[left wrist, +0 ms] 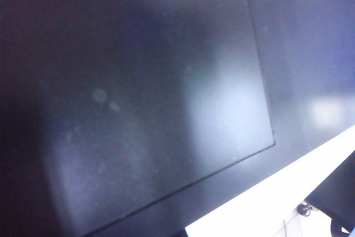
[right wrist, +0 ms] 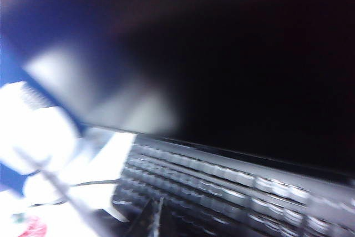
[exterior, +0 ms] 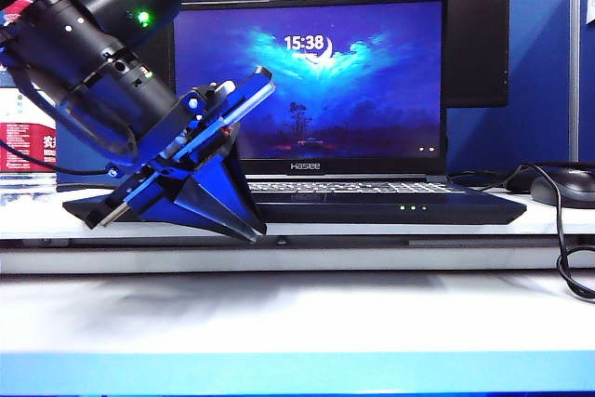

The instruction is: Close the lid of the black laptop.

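The black laptop sits open on the white table in the exterior view, its lid standing upright with a blue wallpaper and a clock reading 15:38, and green LEDs on the front edge of its base. We see the left gripper low at the left of the laptop, in front of the lid's left edge, its blue and black body tilted; we cannot tell whether its fingers are spread or closed. A larger black monitor stands behind the lid, and a black mouse with its cable lies on the table to the right. At the top right corner we see only a dark part of the right gripper; the rest is cut off by the frame.

In the left wrist view we see a dark flat surface with a rectangular outline, the laptop's touchpad, filling the frame, and a strip of white table. No fingers appear.

In the right wrist view, which is blurred, we see the dark lid above rows of the laptop's keys. The gripper's fingers are not discernible.
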You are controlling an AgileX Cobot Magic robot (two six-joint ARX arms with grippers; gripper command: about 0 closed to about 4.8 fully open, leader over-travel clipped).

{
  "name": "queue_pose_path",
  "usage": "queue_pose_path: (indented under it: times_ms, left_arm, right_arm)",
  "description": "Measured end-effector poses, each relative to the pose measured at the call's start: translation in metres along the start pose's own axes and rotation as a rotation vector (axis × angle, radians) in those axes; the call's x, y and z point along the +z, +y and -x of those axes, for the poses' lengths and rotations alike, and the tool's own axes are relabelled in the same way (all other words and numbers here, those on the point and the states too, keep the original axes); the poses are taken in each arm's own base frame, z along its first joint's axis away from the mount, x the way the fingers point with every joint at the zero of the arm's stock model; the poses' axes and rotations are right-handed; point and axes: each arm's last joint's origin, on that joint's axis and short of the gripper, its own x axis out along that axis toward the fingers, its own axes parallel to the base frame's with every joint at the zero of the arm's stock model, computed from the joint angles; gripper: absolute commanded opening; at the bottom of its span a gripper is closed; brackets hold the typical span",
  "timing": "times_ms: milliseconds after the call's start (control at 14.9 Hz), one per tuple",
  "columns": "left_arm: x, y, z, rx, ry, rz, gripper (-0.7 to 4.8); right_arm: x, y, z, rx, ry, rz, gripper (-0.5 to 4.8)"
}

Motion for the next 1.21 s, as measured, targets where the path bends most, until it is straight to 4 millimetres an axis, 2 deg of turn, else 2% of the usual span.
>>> queue_pose_path:
  times_ms: [269,538,606,740,1212]
  left_arm:
    - [0.001,0.000,0.000,-0.001,-0.012,-0.003,0.53]
    - [0.001,0.000,0.000,-0.004,-0.010,0.000,0.53]
    - [0.000,0.000,0.000,-0.004,-0.010,0.001,0.53]
    - [0.001,0.000,-0.001,-0.006,-0.012,0.000,0.53]
    - [0.000,0.000,-0.001,-0.009,-0.012,-0.001,0.52]
  right_arm:
    - [0.001,-0.008,0.006,-0.099,0.004,0.080,-0.01]
    - [0.008,-0.037,0.024,-0.231,-0.020,0.056,-0.01]
    - [0.007,-0.045,0.030,-0.214,0.011,0.024,-0.01]
    - [0.004,-0.040,0.028,-0.117,0.051,0.029,-0.01]
    - [-0.001,-0.031,0.022,-0.048,0.096,0.019,-0.01]
